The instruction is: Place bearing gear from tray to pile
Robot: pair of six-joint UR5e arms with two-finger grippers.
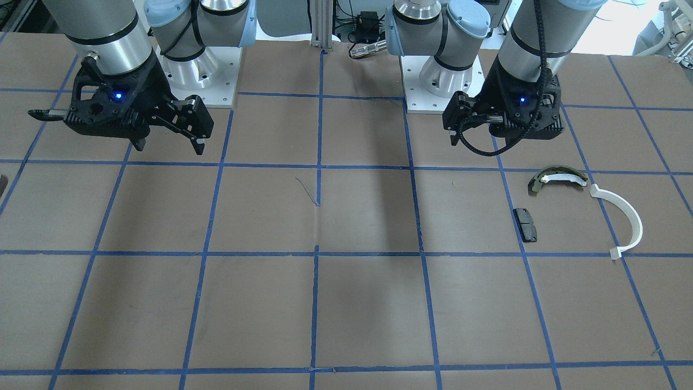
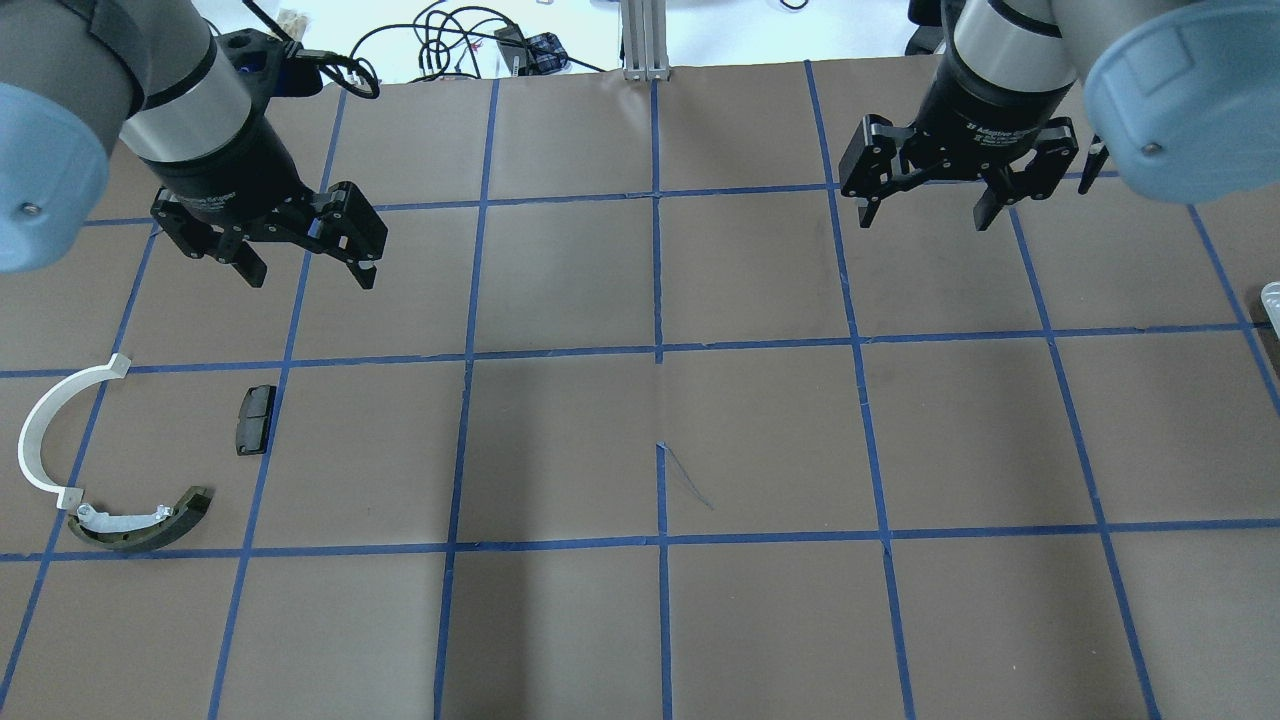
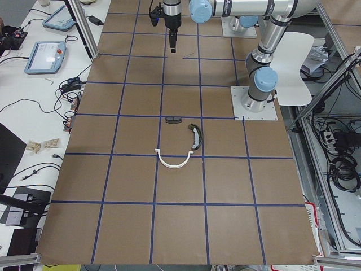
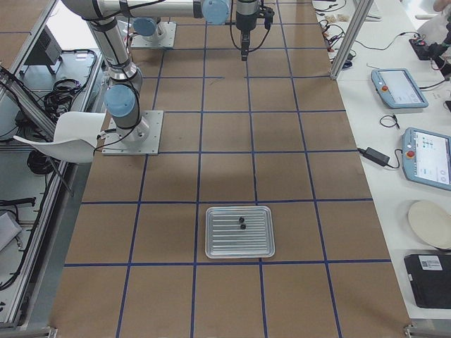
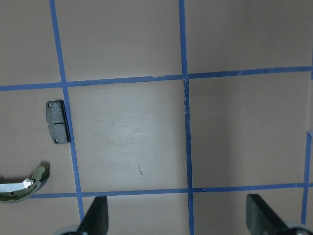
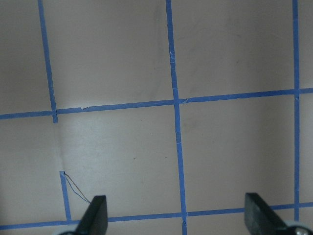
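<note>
A table (image 2: 760, 450) covered in brown paper carries a blue tape grid (image 2: 660, 345); near its left end lie a white curved plastic arc (image 2: 24, 440), an olive-and-white curved shoe (image 2: 150, 535) just beside the arc's end, and a small black rectangular pad (image 2: 254, 420) against a tape line; a ribbed metal tray (image 4: 239, 243) sits flat towards the right end, well apart

One camera hung behind the robot (image 1: 200, 70), looking forward and down on the table (image 2: 760, 440); another faced it from across, steeply down. Two more stood high and far back at the table's ends; only the right-end one caught the tray (image 4: 257, 241). Each wrist camera looked straight down from close by. The black pad (image 5: 57, 122) showed in the left wrist, overhead, front and left-end views.
</note>
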